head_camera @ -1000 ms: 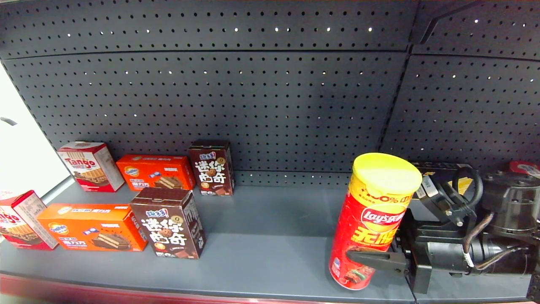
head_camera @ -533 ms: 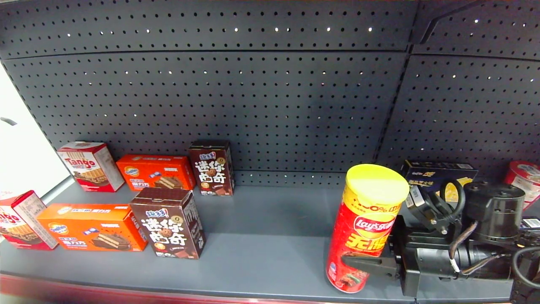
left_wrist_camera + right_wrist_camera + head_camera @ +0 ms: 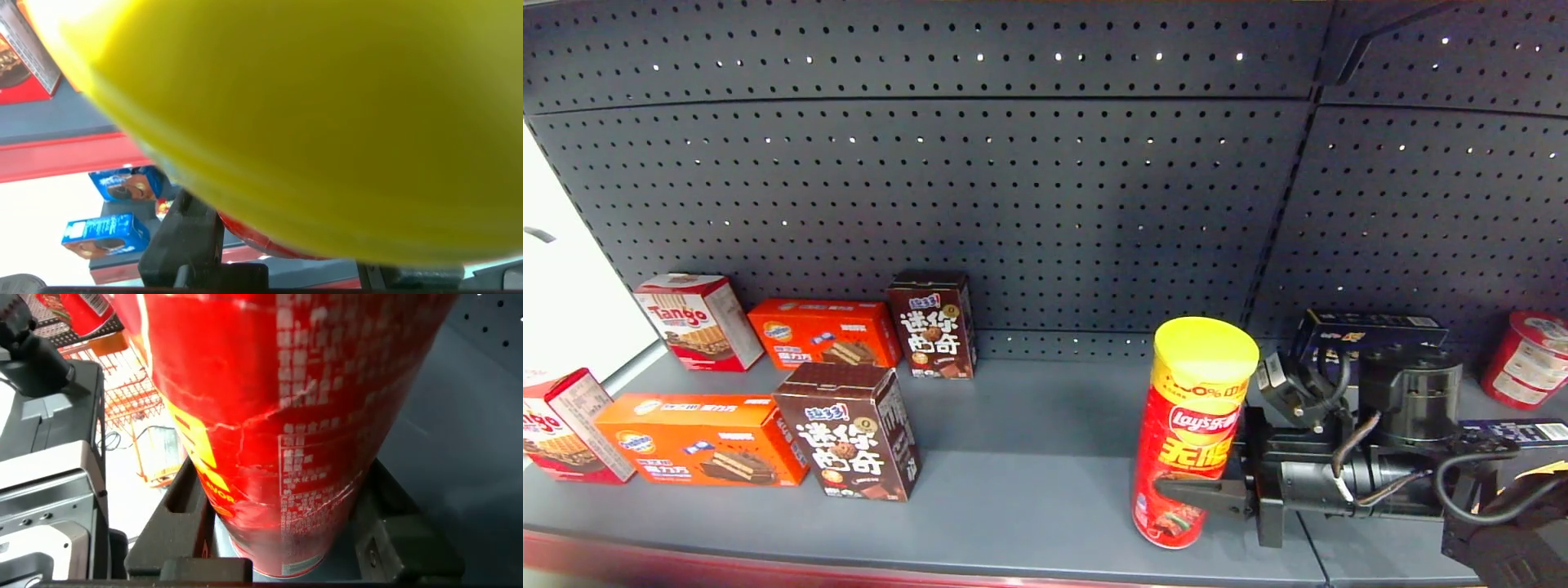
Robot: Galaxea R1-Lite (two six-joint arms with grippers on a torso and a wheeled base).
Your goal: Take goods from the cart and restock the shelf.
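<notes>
Before dark pegboard (image 3: 1013, 204), right claw (image 3: 1188, 486) holds can (image 3: 1196, 408), perhaps touching shelf (image 3: 1029, 482).

The right gripper (image 3: 1186, 488) is matte black. Its finger (image 3: 1207, 497) is a flat wedge tapering to a point, bolted to a squared palm block (image 3: 1270, 498). Above the palm sits a small camera unit (image 3: 1286, 385) with white labels. Behind it stands a black cylindrical wrist motor (image 3: 1409, 392). Beside the motor loop black cables (image 3: 1462, 490), one banded in white. Close up, the fingers (image 3: 176, 514) are chunky black plastic with moulded recesses.
</notes>
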